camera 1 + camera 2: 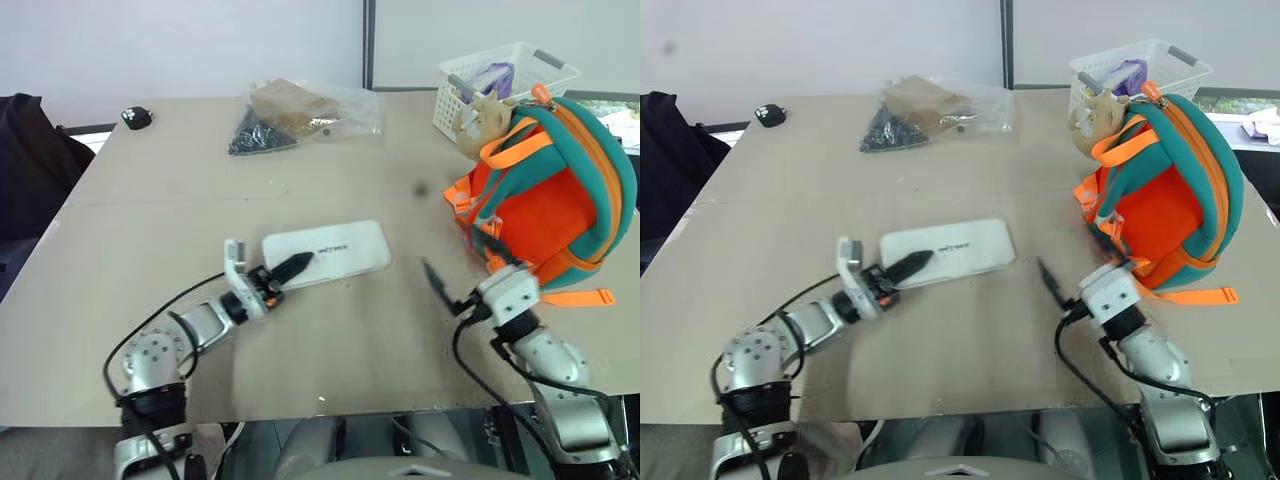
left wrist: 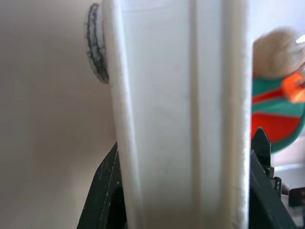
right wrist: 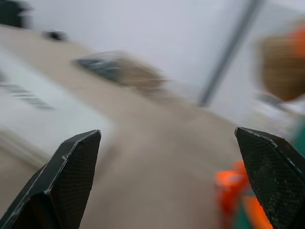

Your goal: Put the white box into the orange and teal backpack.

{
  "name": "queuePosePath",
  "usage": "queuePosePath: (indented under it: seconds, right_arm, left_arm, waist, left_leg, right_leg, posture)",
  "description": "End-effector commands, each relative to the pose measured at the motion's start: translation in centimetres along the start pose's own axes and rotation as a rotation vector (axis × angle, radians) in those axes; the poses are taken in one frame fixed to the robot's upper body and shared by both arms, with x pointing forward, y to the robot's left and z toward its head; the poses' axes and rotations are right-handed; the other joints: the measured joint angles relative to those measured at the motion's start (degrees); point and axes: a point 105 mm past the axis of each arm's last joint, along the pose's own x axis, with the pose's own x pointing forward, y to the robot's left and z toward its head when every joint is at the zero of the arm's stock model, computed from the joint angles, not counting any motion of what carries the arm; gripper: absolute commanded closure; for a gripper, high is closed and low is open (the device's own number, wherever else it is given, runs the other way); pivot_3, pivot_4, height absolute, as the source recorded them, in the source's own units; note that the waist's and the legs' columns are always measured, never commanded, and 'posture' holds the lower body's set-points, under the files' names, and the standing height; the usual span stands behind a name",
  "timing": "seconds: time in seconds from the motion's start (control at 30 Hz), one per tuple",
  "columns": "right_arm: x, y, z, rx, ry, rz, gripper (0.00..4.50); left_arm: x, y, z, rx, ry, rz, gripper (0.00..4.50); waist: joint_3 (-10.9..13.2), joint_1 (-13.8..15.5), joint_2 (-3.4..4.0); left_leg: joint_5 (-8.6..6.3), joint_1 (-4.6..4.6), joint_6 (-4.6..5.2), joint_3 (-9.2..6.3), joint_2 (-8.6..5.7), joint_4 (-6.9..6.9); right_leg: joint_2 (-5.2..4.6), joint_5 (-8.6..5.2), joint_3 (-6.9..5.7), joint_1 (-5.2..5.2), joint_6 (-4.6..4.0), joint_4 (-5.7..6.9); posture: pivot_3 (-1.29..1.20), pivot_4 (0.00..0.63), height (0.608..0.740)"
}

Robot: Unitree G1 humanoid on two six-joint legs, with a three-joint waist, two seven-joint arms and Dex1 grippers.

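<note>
Your left gripper (image 1: 292,268) clamps the white box (image 1: 335,251) end; right gripper (image 3: 167,176), wide open, empty, moves beside the backpack (image 1: 560,190) to help.

The white box (image 1: 328,252), held by the left gripper just above the middle of the tabletop (image 1: 200,190), bears a short line of small dark lettering on its top face, about midway along it. The characters are too small to make out, so no word, brand or number can be read from them. In the right wrist view the same lettering shows as a dark smear on the box's top, again unreadable. Nothing else carries legible text, labels, numbers or signs.
</note>
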Motion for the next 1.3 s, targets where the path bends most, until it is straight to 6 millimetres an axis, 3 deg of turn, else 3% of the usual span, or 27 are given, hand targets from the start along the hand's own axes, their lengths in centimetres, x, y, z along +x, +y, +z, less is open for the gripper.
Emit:
queuePosePath:
  seconds: [0.03,0.2,0.33,0.5,0.53,0.63,0.73,0.77,0.83,0.97,1.1,1.23,1.3]
  right_arm:
    - [1.4,-2.4,0.6,0.203,0.006,-0.213,0.00]
    - [4.4,-3.9,-0.3,0.529,0.028,-0.367,0.00]
    - [7.3,-6.1,0.2,0.637,-0.032,-0.418,0.00]
    - [9.4,-7.5,2.1,0.696,-0.177,-0.365,0.00]
    - [9.5,-7.6,2.2,0.693,-0.190,-0.357,0.59]
    - [9.7,-7.5,2.4,0.681,-0.218,-0.339,1.69]
    - [9.9,-7.3,3.2,0.671,-0.271,-0.314,3.37]
    - [9.9,-7.2,3.4,0.669,-0.283,-0.304,3.70]
    - [10.2,-6.2,4.3,0.675,-0.325,-0.233,4.47]
    - [10.3,-0.3,6.0,0.633,-0.279,0.180,4.47]
    - [7.8,3.8,8.1,0.755,-0.208,0.600,4.47]
    - [5.3,4.7,9.7,0.841,-0.154,0.833,4.47]
    - [3.7,2.8,11.4,0.957,-0.191,0.940,4.47]
  left_arm:
    - [-0.5,-3.0,2.4,0.134,-0.079,-0.132,3.41]
    - [-0.7,-5.2,4.8,0.260,-0.115,-0.232,3.41]
    - [-1.1,-7.4,5.8,0.344,-0.098,-0.334,3.41]
    - [-1.2,-7.5,7.4,0.393,-0.140,-0.321,3.41]
    - [-1.2,-7.5,7.5,0.399,-0.143,-0.318,3.41]
    - [-1.3,-7.4,7.7,0.409,-0.153,-0.309,3.41]
    - [-1.3,-7.2,7.6,0.415,-0.155,-0.301,3.41]
    - [-1.3,-7.2,7.5,0.416,-0.155,-0.300,3.41]
    - [-1.4,-7.1,7.5,0.414,-0.160,-0.299,3.41]
    - [-1.7,-7.6,7.5,0.446,-0.159,-0.327,3.41]
    - [-2.0,-8.5,8.5,0.501,-0.167,-0.358,3.41]
    - [-2.3,-9.0,9.6,0.545,-0.194,-0.371,3.41]
    - [-2.3,-9.3,10.3,0.605,-0.205,-0.370,3.41]
  waist:
    - [0.01,0.01,-0.01]
    - [0.12,-0.01,0.01]
    - [0.20,-0.22,0.04]
    - [0.20,-0.41,0.05]
    - [0.20,-0.51,0.05]
    - [0.20,-0.75,0.05]
    - [0.20,-1.06,0.05]
    - [0.20,-1.19,0.05]
    - [0.20,-1.53,0.05]
    - [0.21,-2.03,0.07]
    - [0.23,-1.87,0.05]
    - [0.27,-1.67,0.00]
    - [0.30,-1.55,-0.04]
  left_leg:
    - [0.00,-0.01,0.00,0.00,0.00,0.00]
    - [0.01,-0.12,0.01,-0.01,-0.05,-0.01]
    - [0.00,-0.15,0.02,0.04,-0.09,-0.06]
    - [0.00,-0.23,0.02,0.12,-0.08,-0.24]
    - [0.00,-0.25,0.02,0.12,-0.07,-0.24]
    - [0.00,-0.26,0.02,0.17,-0.06,-0.26]
    - [0.01,-0.26,0.03,0.18,-0.07,-0.22]
    - [0.01,-0.26,0.03,0.18,-0.07,-0.22]
    - [0.01,-0.26,0.03,0.18,-0.06,-0.23]
    - [0.01,-0.27,0.03,0.29,-0.05,-0.24]
    - [0.01,-0.32,0.03,0.25,0.01,-0.23]
    - [0.00,-0.51,0.03,0.08,-0.01,-0.12]
    - [0.00,-0.53,0.03,0.04,-0.01,-0.13]
  right_leg:
    - [-0.01,0.00,0.00,-0.01,-0.01,0.00]
    - [-0.04,0.02,-0.01,-0.15,-0.03,-0.01]
    - [-0.05,0.01,-0.09,-0.22,-0.04,-0.02]
    - [-0.06,0.01,-0.11,-0.43,-0.04,-0.03]
    - [-0.06,0.01,-0.11,-0.45,-0.04,-0.03]
    - [-0.06,0.02,-0.06,-0.47,-0.03,-0.03]
    - [-0.06,0.02,-0.04,-0.48,-0.03,0.00]
    - [-0.06,0.02,-0.04,-0.48,-0.03,0.01]
    - [-0.06,0.02,0.00,-0.50,-0.03,0.04]
    - [-0.05,0.02,0.06,-0.57,-0.03,0.08]
    - [-0.04,0.02,0.11,-0.60,-0.03,0.09]
    - [-0.07,0.02,0.07,-0.63,-0.03,0.01]
    - [-0.08,0.02,0.03,-0.63,-0.03,-0.01]
  posture:
    - [0.00,0.150,0.740]
    - [0.00,0.150,0.740]
    - [0.00,0.150,0.740]
    - [0.00,0.150,0.740]
    - [0.00,0.150,0.740]
    - [0.00,0.150,0.740]
    - [0.00,0.150,0.740]
    - [0.00,0.150,0.740]
    - [0.00,0.150,0.740]
    - [0.00,0.150,0.740]
    - [0.00,0.150,0.740]
    - [0.00,0.150,0.740]
    - [0.00,0.150,0.740]
